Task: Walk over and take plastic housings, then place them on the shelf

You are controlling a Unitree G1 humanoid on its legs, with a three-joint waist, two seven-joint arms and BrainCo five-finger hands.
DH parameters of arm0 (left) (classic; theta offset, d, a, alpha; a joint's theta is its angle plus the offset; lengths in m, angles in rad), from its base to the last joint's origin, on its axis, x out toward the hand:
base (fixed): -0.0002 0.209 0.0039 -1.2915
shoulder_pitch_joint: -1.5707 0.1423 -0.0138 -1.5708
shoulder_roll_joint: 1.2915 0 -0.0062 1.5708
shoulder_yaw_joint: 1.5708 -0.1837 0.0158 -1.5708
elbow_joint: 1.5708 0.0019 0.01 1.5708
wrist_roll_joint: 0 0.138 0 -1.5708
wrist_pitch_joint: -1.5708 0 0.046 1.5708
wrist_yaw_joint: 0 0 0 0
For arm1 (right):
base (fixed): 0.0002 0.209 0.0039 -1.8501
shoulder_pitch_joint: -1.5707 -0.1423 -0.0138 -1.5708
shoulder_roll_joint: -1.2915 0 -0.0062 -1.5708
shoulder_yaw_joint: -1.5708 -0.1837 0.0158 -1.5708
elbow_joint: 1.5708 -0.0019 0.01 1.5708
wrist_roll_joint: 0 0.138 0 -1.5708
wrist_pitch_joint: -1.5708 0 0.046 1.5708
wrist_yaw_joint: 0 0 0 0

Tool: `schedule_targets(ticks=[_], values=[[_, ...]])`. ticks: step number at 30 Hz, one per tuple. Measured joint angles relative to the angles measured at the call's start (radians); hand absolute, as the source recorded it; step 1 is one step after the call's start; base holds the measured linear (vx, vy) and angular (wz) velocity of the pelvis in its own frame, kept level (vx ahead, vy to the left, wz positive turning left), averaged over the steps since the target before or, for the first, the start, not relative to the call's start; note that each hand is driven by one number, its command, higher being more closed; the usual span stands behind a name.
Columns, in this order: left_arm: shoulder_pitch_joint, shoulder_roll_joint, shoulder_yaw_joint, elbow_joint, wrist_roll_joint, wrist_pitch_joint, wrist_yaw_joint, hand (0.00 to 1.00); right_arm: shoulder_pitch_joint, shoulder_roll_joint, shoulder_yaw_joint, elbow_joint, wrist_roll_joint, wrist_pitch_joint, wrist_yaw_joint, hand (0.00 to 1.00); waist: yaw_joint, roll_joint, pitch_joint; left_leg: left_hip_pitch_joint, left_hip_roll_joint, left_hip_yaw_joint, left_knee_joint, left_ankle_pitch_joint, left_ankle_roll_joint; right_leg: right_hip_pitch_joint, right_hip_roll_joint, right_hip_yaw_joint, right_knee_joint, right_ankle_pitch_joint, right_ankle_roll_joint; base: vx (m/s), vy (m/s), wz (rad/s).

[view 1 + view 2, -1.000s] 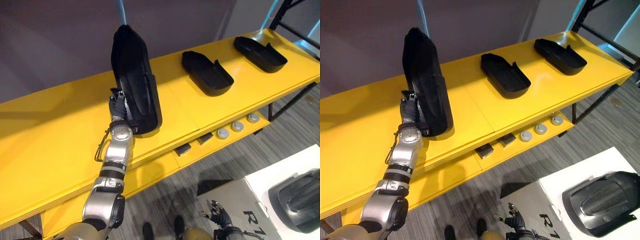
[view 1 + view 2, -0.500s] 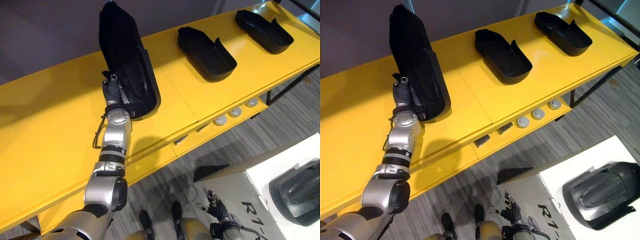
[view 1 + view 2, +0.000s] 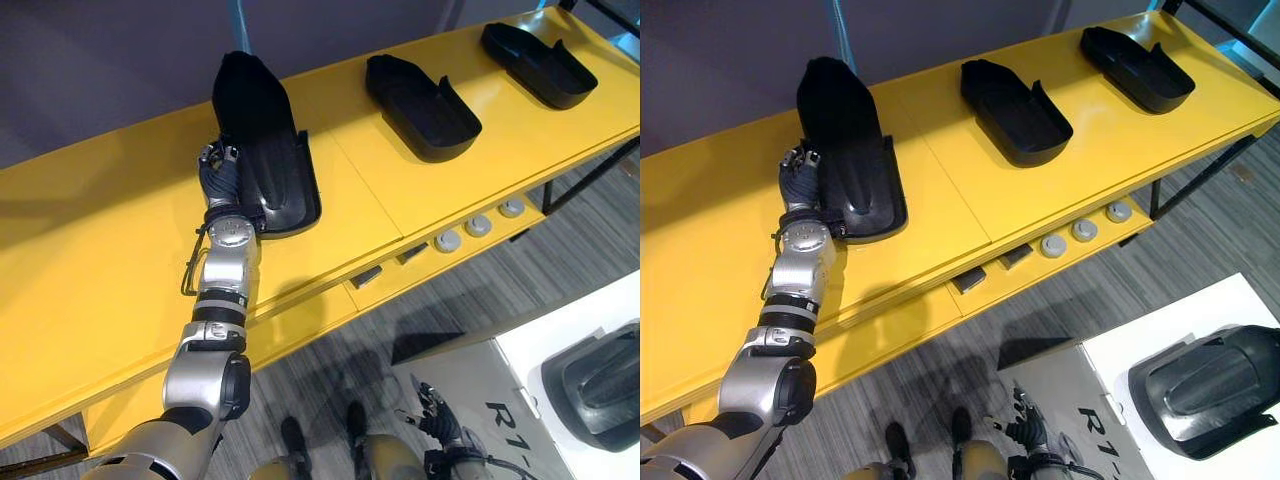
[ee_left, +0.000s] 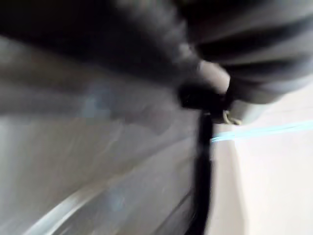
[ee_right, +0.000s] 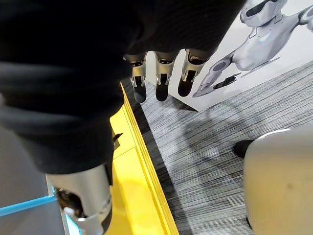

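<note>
Yellow shelf is receiving the plastic housing: you are laying it down there, left hand at its rim, and I cannot tell its grip. Your right hand is hanging slack-fingered. Next, you are probably needing a clean release without nudging it.

black housing — lying on yellow shelf | second housing, third housing — hollow up, further right

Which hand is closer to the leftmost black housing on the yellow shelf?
Left. The left hand sits against the housing; the right hand hangs low, far from it.
</note>
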Motion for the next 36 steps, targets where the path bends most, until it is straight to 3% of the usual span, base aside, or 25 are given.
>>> schedule_targets(ticks=[13,17,25,26,31,36], values=[[0.055,0.016,0.000,-0.046,0.007,-0.002,0.005,0.00,0.008,0.001,0.000,0.030,0.013,0.000,0.000,0.00,0.007,0.006,0.003,0.037,-0.005,-0.030,-0.019,0.018,0.009,0.046,-0.001,-0.026,-0.015,0.000,0.000,-0.02,-0.005,0.07],[0.141,0.031,-0.006,-0.198,0.006,-0.008,0.019,0.00,0.006,0.001,-0.002,0.059,0.017,0.000,0.000,0.00,0.005,0.008,0.003,0.057,-0.010,-0.038,-0.048,0.035,0.010,0.058,0.000,-0.030,-0.019,0.000,0.000,0.00,-0.001,0.02],[0.447,0.002,-0.132,-0.557,0.008,-0.089,0.018,0.00,-0.055,0.004,-0.022,0.167,0.024,-0.004,0.001,0.00,0.010,0.018,-0.004,0.097,-0.018,-0.066,-0.074,0.042,0.012,0.115,-0.001,-0.049,-0.053,0.001,-0.001,0.00,0.002,0.10],[0.484,-0.015,-0.143,-0.593,0.009,-0.096,0.017,1.00,-0.059,0.003,-0.022,0.178,0.028,-0.004,0.001,0.00,0.011,0.023,-0.009,0.097,-0.019,-0.069,-0.077,0.042,0.012,0.115,-0.001,-0.051,-0.054,0.001,-0.001,0.01,0.006,0.07],[0.675,-0.061,-0.308,-0.748,0.082,-0.164,-0.031,1.00,-0.069,0.005,-0.033,0.218,0.033,-0.009,0.001,0.00,0.034,0.042,-0.022,0.106,-0.019,-0.077,-0.084,0.044,0.013,0.132,0.001,-0.055,-0.070,0.003,0.000,-0.01,-0.001,0.04],[0.727,-0.075,-0.392,-0.743,0.127,-0.204,-0.099,1.00,-0.088,0.005,-0.038,0.253,0.031,-0.010,0.001,0.00,0.034,0.052,-0.033,0.125,-0.018,-0.076,-0.098,0.046,0.016,0.144,0.006,-0.054,-0.074,0.005,-0.001,-0.01,-0.002,0.00]])
